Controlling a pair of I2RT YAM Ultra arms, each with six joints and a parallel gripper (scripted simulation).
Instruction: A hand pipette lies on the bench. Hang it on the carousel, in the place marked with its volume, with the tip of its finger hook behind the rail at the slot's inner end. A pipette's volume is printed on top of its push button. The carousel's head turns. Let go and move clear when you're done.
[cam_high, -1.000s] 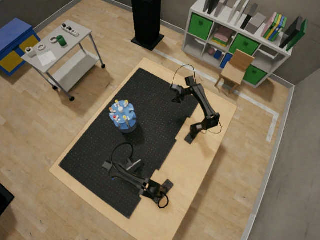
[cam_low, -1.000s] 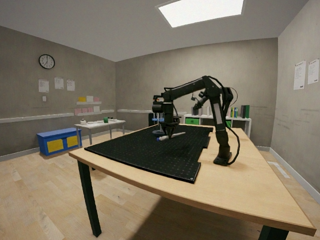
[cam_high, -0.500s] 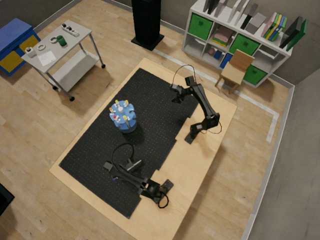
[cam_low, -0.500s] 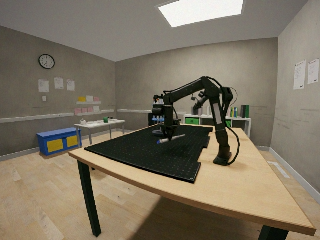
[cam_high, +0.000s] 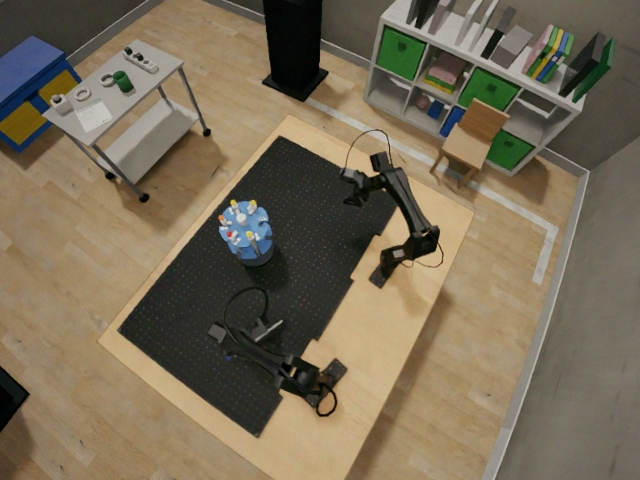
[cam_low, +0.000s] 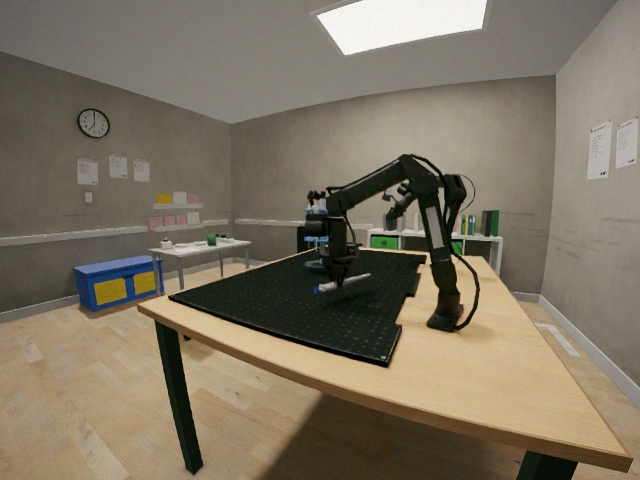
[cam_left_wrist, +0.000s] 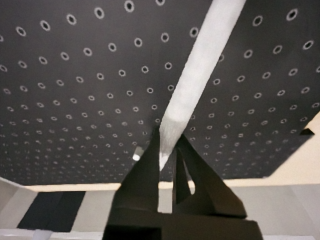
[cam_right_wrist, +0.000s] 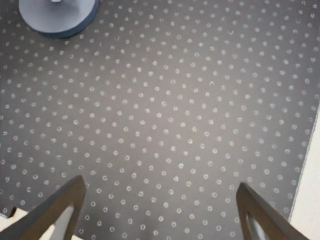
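Pipette (cam_high: 269, 330) (cam_low: 351, 281) (cam_left_wrist: 200, 70), pale and slender, with a blue end (cam_high: 228, 357) (cam_low: 316, 290): it's up off the black mat (cam_high: 310, 227) (cam_low: 289, 310) (cam_left_wrist: 115, 75) (cam_right_wrist: 175, 125), pinched between the fingers of the left gripper (cam_high: 258, 329) (cam_low: 339, 281) (cam_left_wrist: 167, 132). From the exterior view I see it lying nearly level, tilted a little, the blue end lower than the thin pale one. I can't read any volume on it.

The right gripper (cam_high: 352, 201) (cam_low: 391, 219) (cam_right_wrist: 160, 184) has its fingers spread wide, nothing between them, over the mat and well apart from the pipette.

Only from the top can I make out the head of the blue carousel (cam_high: 253, 224) (cam_low: 314, 266) (cam_right_wrist: 57, 17) properly, with other pipettes around it, their tops yellow, orange and red. The right wrist view catches just its round foot. The left wrist view gives a close look at the pale shaft running up past the fingers, while the blue end doesn't show there.
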